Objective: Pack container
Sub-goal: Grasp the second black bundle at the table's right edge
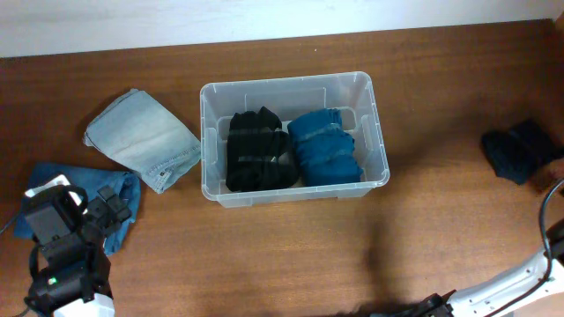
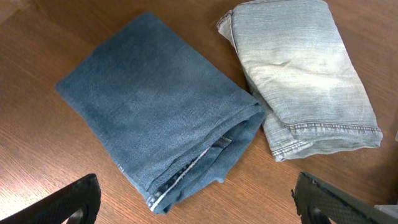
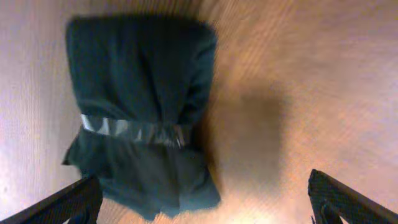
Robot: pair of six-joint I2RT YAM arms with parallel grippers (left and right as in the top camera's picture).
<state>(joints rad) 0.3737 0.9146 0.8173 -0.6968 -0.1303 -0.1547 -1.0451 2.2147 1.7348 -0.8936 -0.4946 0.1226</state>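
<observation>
Hovering, both arms, each over loose clothing, nothing gripped. Container [image 1: 291,81] sits mid-table, upright, mouth up, between the two arms so either can reach it. Inside: black roll [image 1: 257,150] on the left and blue roll [image 1: 324,147] on the right, touching side by side. A strip of floor along the far wall is bare, so I judge the packing partly done with room for more. Left claw [image 2: 198,202] spread wide, empty, fingers either side of the near end of the folded blue jeans [image 2: 161,118], hanging above them and not touching. That stance looks like a line-up for a pinch on the folded edge. Pale denim [image 2: 305,81] lies just beside the jeans, edges meeting, nearer the container. Right claw [image 3: 205,193] also wide open and empty, above the dark bundle [image 3: 140,112] at the far right of the table [image 1: 441,229]. A band [image 3: 134,132] holds the bundle closed. View blurred; contact unclear, seems apart.
</observation>
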